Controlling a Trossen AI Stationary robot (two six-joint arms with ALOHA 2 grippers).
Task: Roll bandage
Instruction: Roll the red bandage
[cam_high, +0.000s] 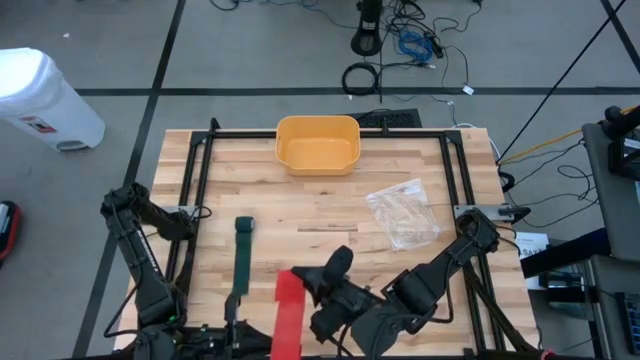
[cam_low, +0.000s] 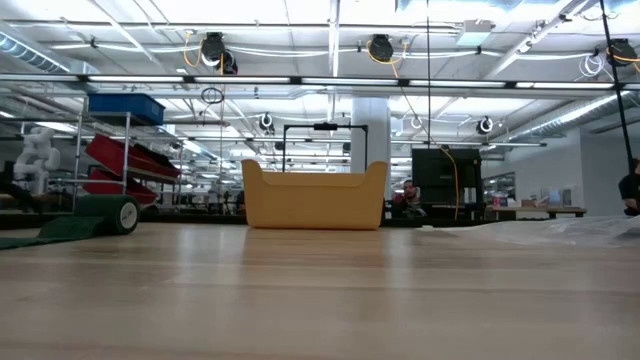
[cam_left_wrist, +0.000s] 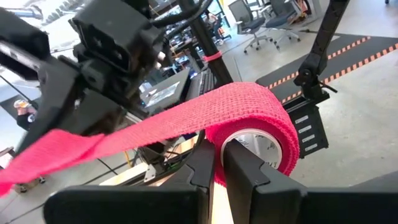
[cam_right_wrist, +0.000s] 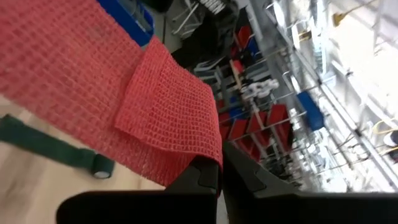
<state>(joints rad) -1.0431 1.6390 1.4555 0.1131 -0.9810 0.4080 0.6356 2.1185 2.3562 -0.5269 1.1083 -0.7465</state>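
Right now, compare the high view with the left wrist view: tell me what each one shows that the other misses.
Only the high view shows the yellow bin at the table's far edge, the clear plastic bag, and the green bandage lying unrolled.

Only the left wrist view shows the left gripper shut on the roll core of the red bandage.

Both show the red bandage's strip stretched across to the right gripper, which the right wrist view shows clamped on its free end.
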